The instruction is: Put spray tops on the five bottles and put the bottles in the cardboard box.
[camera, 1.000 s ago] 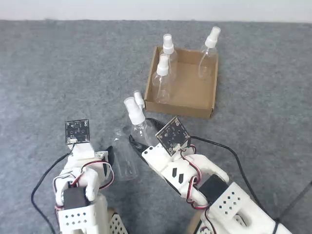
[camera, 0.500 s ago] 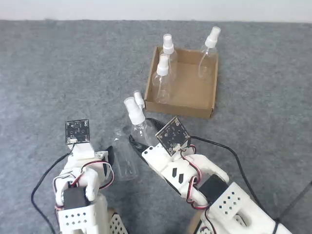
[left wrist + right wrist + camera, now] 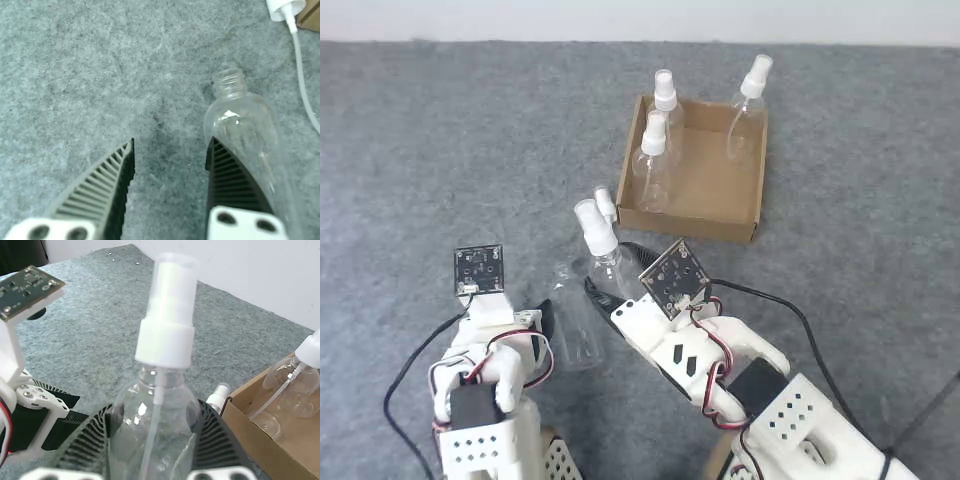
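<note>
High view: on a grey carpet (image 3: 440,150), a cardboard box (image 3: 690,225) holds three upright bottles with spray tops (image 3: 653,165), and a loose spray top (image 3: 605,203) lies just outside the box's near left corner. Between the box and the arms, the right gripper (image 3: 152,427) pinches a capped bottle (image 3: 150,410) upright by its body. Farther from the box, the left gripper (image 3: 170,150) is about half open, with an uncapped bottle (image 3: 240,120) lying on its side just beside one finger.
</note>
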Controlling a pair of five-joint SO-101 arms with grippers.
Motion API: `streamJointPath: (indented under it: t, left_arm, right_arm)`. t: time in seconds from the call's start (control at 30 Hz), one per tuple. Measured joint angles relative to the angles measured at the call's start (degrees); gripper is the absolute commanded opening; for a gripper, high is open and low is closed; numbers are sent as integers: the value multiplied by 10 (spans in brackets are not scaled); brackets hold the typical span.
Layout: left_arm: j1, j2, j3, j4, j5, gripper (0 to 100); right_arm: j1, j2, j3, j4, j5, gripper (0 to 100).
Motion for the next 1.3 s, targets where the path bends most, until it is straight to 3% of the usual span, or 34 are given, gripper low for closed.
streamJointPath:
  t: [0.33, 0.77, 0.87, 1.03, 1.17, 1.3]
  left_arm:
    - [1, 0, 0, 0, 0, 216]
    - [87, 0, 0, -4, 0, 216]
    - [55, 0, 0, -40, -12, 215]
    - [-43, 0, -26, -144, -99, 217]
    - [-122, 0, -115, -144, -108, 218]
    - [-95, 2, -199, -99, -108, 218]
  right_arm:
    - [0, -1, 0, 0, 0, 6]
    - [0, -1, 0, 0, 0, 6]
    - [0, -1, 0, 0, 0, 6]
    - [0, -1, 0, 0, 0, 6]
    - [1, -2, 11, 0, 0, 6]
    - [0, -2, 12, 0, 0, 6]
